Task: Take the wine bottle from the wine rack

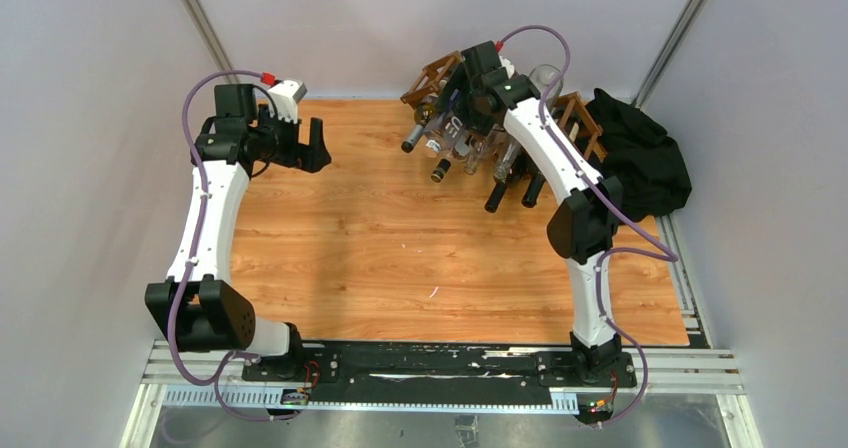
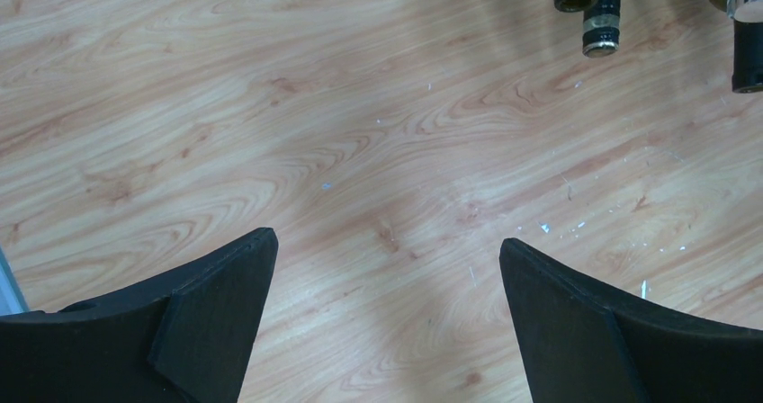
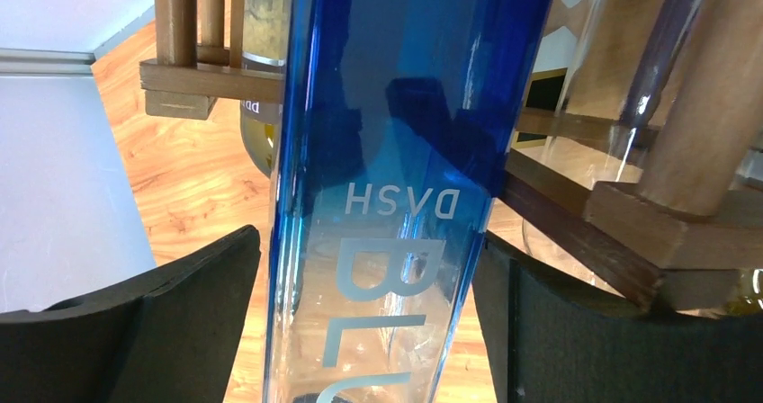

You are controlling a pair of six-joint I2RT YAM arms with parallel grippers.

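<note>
Glass bottle (image 3: 405, 106) sits between right end effector (image 3: 369, 237) fingers (image 3: 180, 304), cannot tell if clamped; slick, heavy, fragile: grip mid-body firmly.

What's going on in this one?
The right claw straddles a blue glass bottle lettered DASH that sits in the brown wooden lattice wine rack; whether it grips yet is unclear. The left claw hangs open over the wooden table, holding nothing. The bottle is not yet out.

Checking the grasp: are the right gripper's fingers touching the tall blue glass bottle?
Cannot tell. Right wrist view: the blue glass bottle sits between the fingers; edges look close, contact unclear.
</note>
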